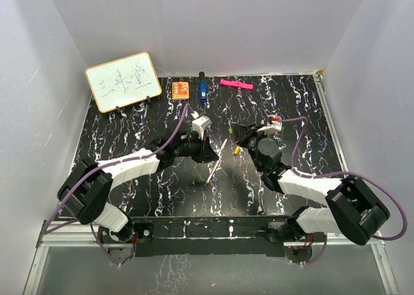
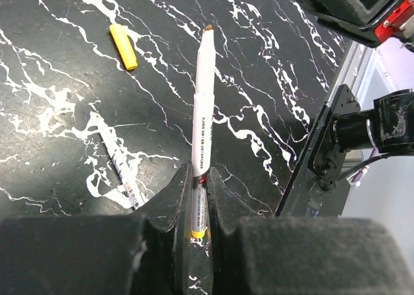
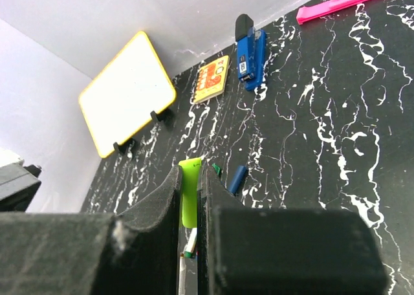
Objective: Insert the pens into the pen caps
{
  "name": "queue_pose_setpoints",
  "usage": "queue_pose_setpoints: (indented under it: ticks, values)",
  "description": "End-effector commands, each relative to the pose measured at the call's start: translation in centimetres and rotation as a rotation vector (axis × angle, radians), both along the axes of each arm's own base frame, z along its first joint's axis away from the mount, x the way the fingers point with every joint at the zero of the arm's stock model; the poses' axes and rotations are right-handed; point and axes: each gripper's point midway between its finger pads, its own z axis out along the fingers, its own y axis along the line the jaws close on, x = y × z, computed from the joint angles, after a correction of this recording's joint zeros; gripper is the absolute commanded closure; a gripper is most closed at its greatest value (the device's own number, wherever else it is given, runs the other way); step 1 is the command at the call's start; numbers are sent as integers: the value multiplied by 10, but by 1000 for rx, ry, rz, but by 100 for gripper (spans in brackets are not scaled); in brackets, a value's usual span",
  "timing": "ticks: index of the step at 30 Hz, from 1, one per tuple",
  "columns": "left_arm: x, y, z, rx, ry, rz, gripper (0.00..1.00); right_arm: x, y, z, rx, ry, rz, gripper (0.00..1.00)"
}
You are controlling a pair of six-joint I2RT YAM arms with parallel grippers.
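Judging the pen [image 2: 203, 101] light, stiff and slick, we pinch its tail in the left gripper [image 2: 199, 186], the right gripper [image 3: 191, 178] clamping a green cap [image 3: 188, 196].

I am clamping a white pen [image 2: 204, 94] in my left gripper [image 2: 198, 193]; a yellow cap [image 2: 123, 46] and a second pen [image 2: 116, 159] are lying on the marbled tabletop [image 2: 259, 68].

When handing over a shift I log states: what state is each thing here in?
White-barrelled pen with orange tip: uncapped, clamped in shut left pincer.
Lime-green plastic cap: clamped in shut right pincer.
Yellow plastic cap: loose, lying on black marbled table.
Blue plastic cap: loose, lying on table.
Printed white pen: lying flat on table.
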Motion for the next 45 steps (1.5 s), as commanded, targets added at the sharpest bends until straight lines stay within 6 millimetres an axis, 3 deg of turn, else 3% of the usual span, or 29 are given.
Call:
queue_pose_setpoints:
  ticks: [1,18,45]
  values:
    - [-6,-7,24,-73,-54,-44,100,0,-3,37,167,-102,-25,100]
    - [7,-14,46,-132,-94,0,100,2,7,35,229,-94,6,100]
    - [22,-12,54,-116,-127,64,100,-1,15,30,207,-80,42,100]
